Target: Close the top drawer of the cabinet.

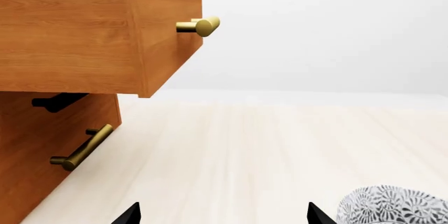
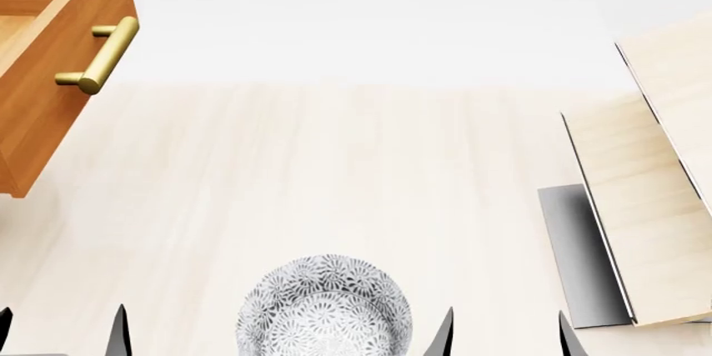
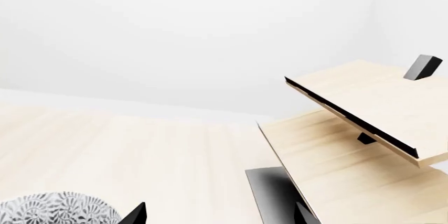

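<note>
The top drawer (image 2: 50, 81) stands pulled out of the orange-brown cabinet (image 1: 31, 145), at the head view's far left, with its shiny brass bar handle (image 2: 102, 56) facing the table. In the left wrist view the drawer (image 1: 91, 30) juts out above the lower drawer front and its darker brass handle (image 1: 83, 149). My left gripper (image 1: 222, 214) is open and empty, well short of the drawer; its tips show at the head view's bottom left (image 2: 62, 335). My right gripper (image 3: 220, 214) is open and empty, at the head view's bottom right (image 2: 506, 335).
A patterned grey-white bowl (image 2: 323, 308) sits on the pale wooden table (image 2: 356, 172) between my grippers, near the front. A pale slanted wooden shelf rack (image 2: 651, 198) on a black base (image 2: 579, 260) stands at the right.
</note>
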